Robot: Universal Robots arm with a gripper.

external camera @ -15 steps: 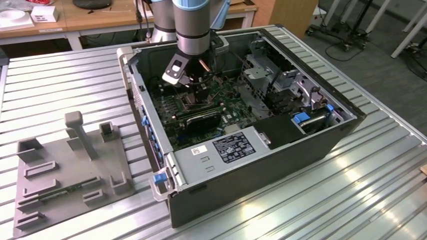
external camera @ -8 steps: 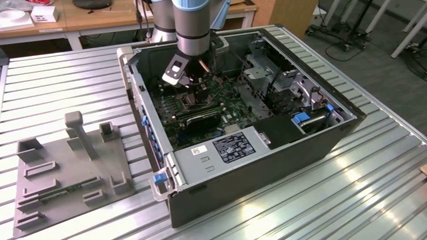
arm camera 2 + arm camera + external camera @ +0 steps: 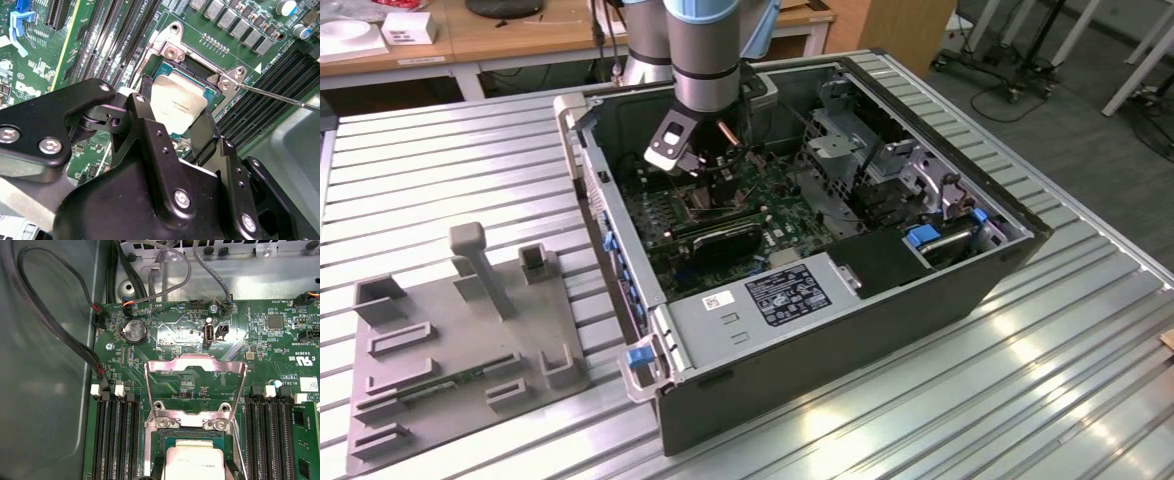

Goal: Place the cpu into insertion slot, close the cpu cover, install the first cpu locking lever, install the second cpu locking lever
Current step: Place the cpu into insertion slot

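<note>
Early on: clamping cpu (image 3: 178, 102) in gripper (image 3: 172, 122) at insertion slot (image 3: 214, 98); left to shut raised cpu cover (image 3: 195, 361), latch both levers (image 3: 280, 98).

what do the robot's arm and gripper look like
The arm is a grey metal tube with a light blue joint cap and a white-and-black block at the wrist. The gripper is black, built of angular plates and links held by silver screws.
</note>
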